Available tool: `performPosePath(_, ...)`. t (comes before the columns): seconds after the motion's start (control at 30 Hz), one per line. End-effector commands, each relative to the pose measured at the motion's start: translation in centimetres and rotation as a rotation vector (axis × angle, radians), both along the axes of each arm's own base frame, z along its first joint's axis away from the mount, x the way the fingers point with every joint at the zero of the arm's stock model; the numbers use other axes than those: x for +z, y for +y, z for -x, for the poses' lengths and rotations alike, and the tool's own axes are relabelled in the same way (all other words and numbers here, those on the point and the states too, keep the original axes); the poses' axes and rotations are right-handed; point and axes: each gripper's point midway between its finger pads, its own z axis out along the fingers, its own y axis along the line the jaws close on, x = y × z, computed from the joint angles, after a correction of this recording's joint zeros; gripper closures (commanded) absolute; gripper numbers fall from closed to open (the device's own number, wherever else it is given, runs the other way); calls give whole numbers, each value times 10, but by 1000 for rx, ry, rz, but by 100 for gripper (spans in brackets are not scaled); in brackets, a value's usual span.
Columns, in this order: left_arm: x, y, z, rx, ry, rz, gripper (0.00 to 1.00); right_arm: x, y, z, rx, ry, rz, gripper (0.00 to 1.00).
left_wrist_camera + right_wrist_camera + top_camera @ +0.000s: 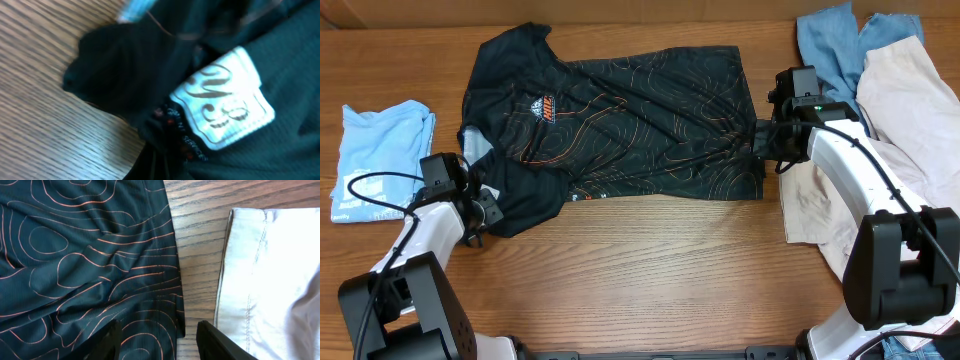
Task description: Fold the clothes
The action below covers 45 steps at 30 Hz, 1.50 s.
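Observation:
The black shirt (620,110) with orange contour lines lies spread across the middle of the table. My left gripper (485,212) is at its lower left corner, shut on the black shirt. In the left wrist view the dark fabric (125,75) bunches toward the bottom edge beside a white label (225,105), and the shut fingers show at that edge. My right gripper (763,150) sits at the shirt's right edge. It is open, one finger (107,340) over the black shirt (75,255) and the other (220,342) over bare wood, straddling the shirt's edge.
A beige garment (910,120) lies spread at the right, its edge (270,270) close to my right gripper. A blue garment (830,45) is bunched at the back right. A folded light blue garment (380,155) sits at the far left.

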Motion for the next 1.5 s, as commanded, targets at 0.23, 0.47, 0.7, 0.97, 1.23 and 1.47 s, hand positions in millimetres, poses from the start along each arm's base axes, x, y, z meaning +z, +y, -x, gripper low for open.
performPosePath(0.23,67,-50,-21,-214,-81,253,96,-7,-7,1,-13,15,35,48)
performPosePath(0.47,146,-29,-102,-127,-443,198,96,-7,-7,1,-13,14,35,48)
performPosePath(0.7,154,-20,-137,19,-567,270,36,-7,-8,4,-12,25,36,48)
performPosePath(0.97,95,-32,-85,-40,-256,271,33,-7,-7,3,-12,22,36,48)
performPosePath(1.23,48,-16,-45,3,-35,170,54,-16,-7,12,-11,53,35,58)
performPosePath(1.47,14,-16,-45,-18,31,183,41,-42,-3,28,-15,115,7,51)
